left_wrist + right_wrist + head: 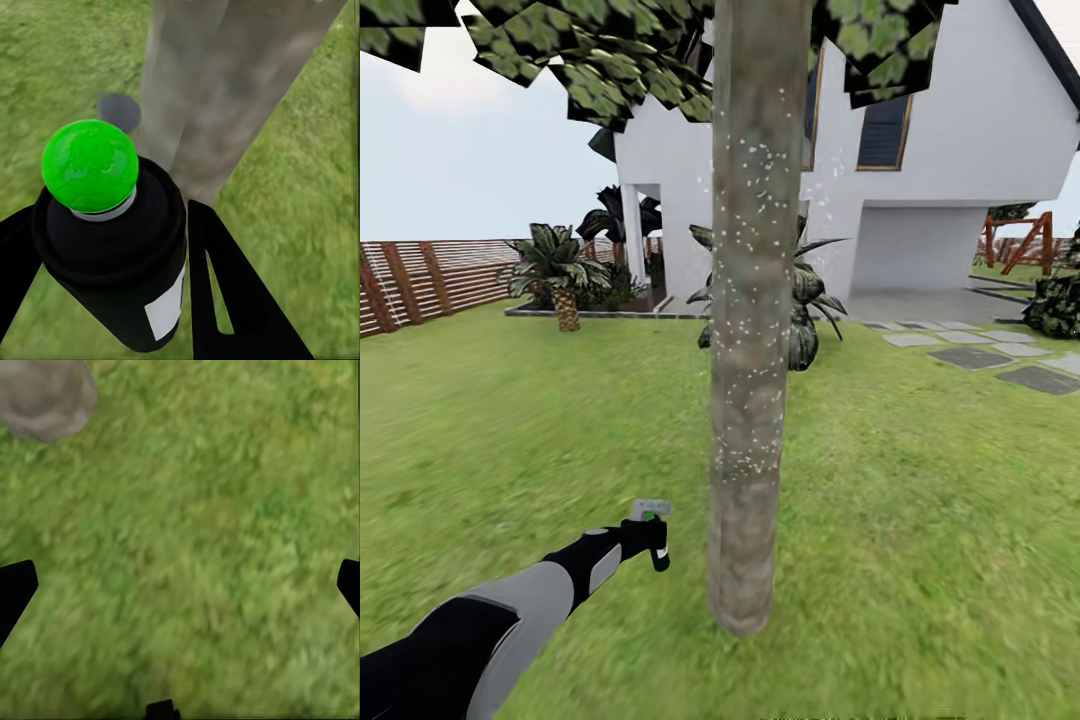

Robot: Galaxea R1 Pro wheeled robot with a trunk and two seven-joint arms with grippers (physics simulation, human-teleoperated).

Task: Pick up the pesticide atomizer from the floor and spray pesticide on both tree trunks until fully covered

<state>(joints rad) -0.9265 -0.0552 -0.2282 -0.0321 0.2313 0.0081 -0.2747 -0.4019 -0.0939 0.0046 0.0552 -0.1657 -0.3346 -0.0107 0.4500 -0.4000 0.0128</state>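
Note:
A tree trunk stands straight ahead on the garden lawn, its mottled bark dotted with white pesticide specks from mid-height upward; its lowest part looks bare. My left gripper is stretched toward the trunk's left side, shut on the pesticide atomizer. In the left wrist view the atomizer's dark body with its green dot sits between the black fingers, facing the trunk. My right gripper hangs open over grass, with the trunk base nearby.
A white house stands behind the tree, with a stubby palm and a spiky plant in front of it. A brown slat fence runs at the left. Stepping stones, a bush and a wooden playset lie at the right.

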